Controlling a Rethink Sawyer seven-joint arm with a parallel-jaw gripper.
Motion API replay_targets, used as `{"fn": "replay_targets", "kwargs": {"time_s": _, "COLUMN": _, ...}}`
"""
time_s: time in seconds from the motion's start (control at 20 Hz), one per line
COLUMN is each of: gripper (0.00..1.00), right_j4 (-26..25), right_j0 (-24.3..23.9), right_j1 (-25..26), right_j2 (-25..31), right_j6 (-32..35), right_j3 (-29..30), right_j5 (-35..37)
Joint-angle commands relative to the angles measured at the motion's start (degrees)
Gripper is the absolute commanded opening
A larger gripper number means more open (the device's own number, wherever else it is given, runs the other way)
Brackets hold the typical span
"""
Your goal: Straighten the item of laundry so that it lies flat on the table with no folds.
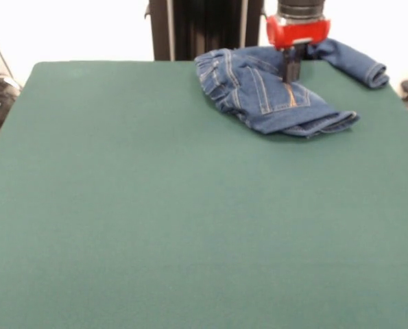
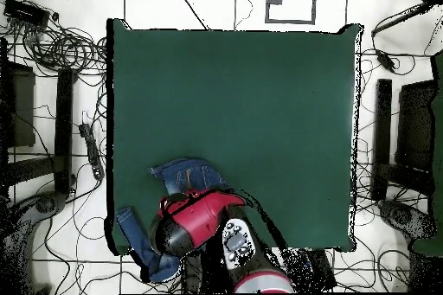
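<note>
— Jeans (image 1: pixel 272 96) sit crumpled at the far edge of the table (image 1: pixel 156 219), toward its far right corner, with one leg trailing over the table's far edge.

— And the gripper (image 1: pixel 291 74)?

— It is down on the denim near the middle of the bunch. Whether its jaws pinch the cloth, I cannot tell.

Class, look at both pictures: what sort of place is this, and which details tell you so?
Probably a robotics lab or test room: a green-covered table holding only jeans, a red gripper over them, and loose cables across the tiled floor.
</note>
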Motion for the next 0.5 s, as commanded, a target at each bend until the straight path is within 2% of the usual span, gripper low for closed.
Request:
{"fn": "replay_targets", "kwargs": {"time_s": 0.05, "gripper": 0.0, "right_j4": -3.6, "right_j0": -1.5, "right_j1": 1.6, "right_j2": 7.4, "right_j6": -8.5, "right_j3": -3.2, "right_j5": 5.6}}
{"fn": "replay_targets", "kwargs": {"time_s": 0.35, "gripper": 0.0, "right_j4": -6.2, "right_j0": -4.7, "right_j1": 1.0, "right_j2": 8.1, "right_j6": -6.1, "right_j3": -0.5, "right_j5": 3.3}}
{"fn": "replay_targets", "kwargs": {"time_s": 0.5, "gripper": 0.0, "right_j4": -7.6, "right_j0": -8.6, "right_j1": 2.0, "right_j2": 9.9, "right_j6": -7.2, "right_j3": 0.1, "right_j5": 3.6}}
